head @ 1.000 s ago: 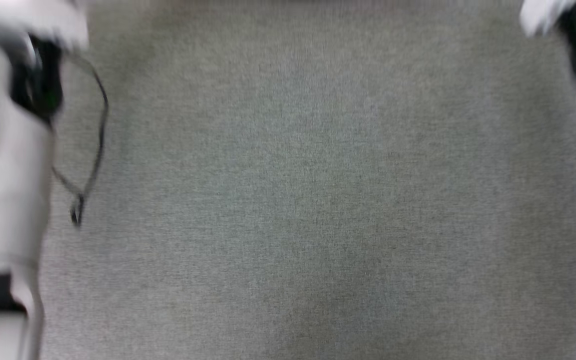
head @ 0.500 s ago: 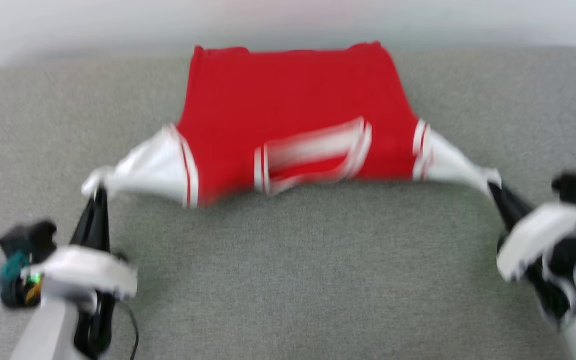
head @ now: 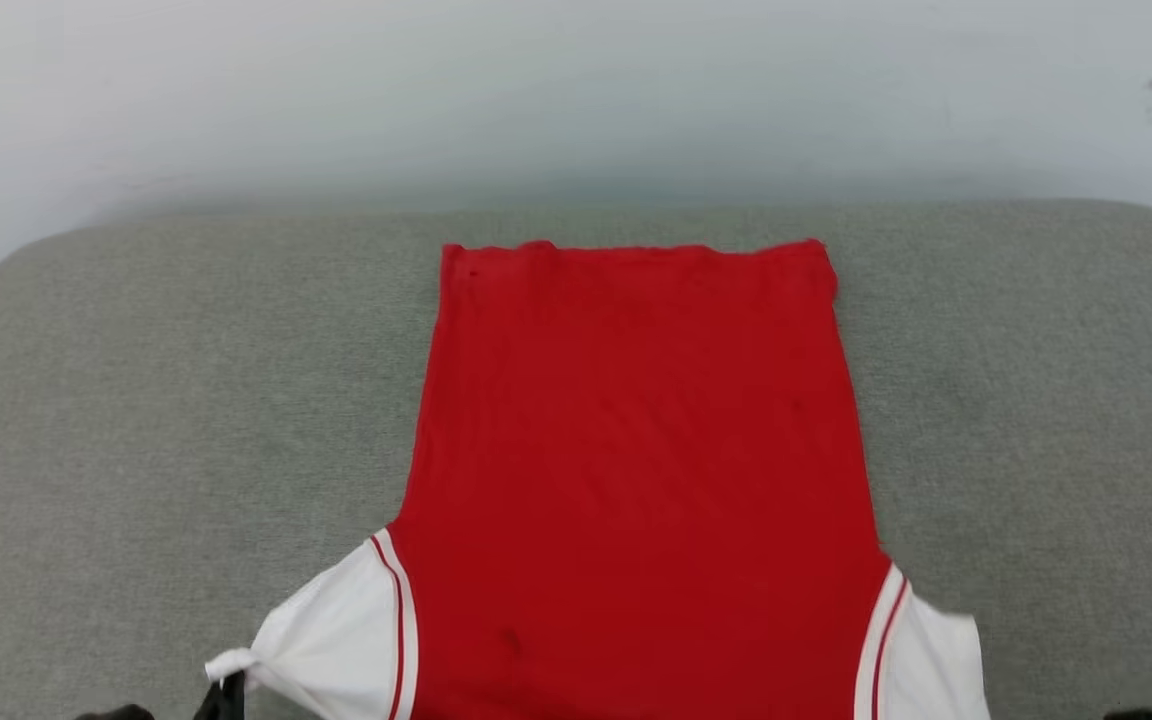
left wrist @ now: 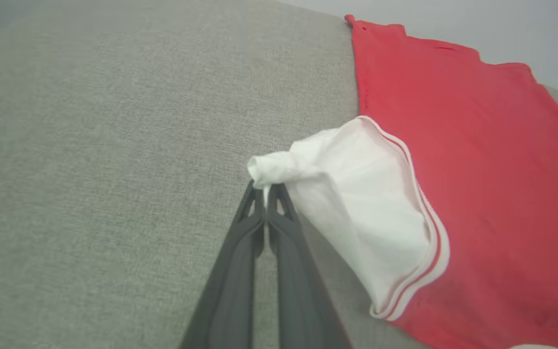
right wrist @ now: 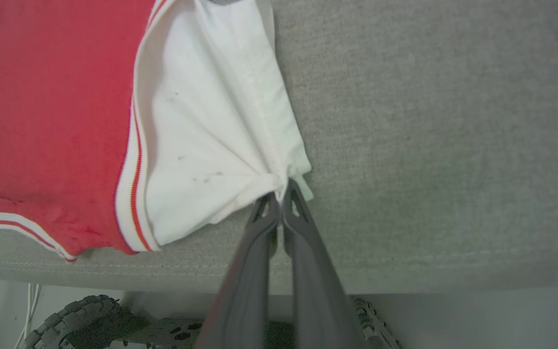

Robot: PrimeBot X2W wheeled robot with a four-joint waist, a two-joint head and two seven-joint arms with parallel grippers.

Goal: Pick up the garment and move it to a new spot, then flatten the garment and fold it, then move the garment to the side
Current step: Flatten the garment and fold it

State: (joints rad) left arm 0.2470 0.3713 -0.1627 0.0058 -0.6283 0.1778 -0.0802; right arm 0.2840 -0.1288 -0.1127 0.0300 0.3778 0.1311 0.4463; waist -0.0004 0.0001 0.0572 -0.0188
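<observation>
Padded worktop, covered in grey woven fabric w/ rounded far corners on both sides. A stitched seam runs along its near edge in the right wrist view. Beyond the far edge is a plain pale wall, w/ faint scuffs at upper right.

The garment lies flat approx. mid-worktop, plain red side up. Its hem is toward the far edge, w/ a strip of bare fabric beyond it. The body runs toward the robot and off the bottom of the head view. White sleeves spread out to either side at the near end, w/ red-white striped trim at the seams.

On the left gripper the fingers are pressed together, pinching the bunched tip of the left sleeve, which fans back to the red body. On the right gripper the fingers are likewise pressed together, pinching the puckered edge of the right sleeve, near the worktop's front edge. A striped band of the garment lies just inside that edge.

Below the edge there is pale floor, a dark treaded wheel and thin white cables.
</observation>
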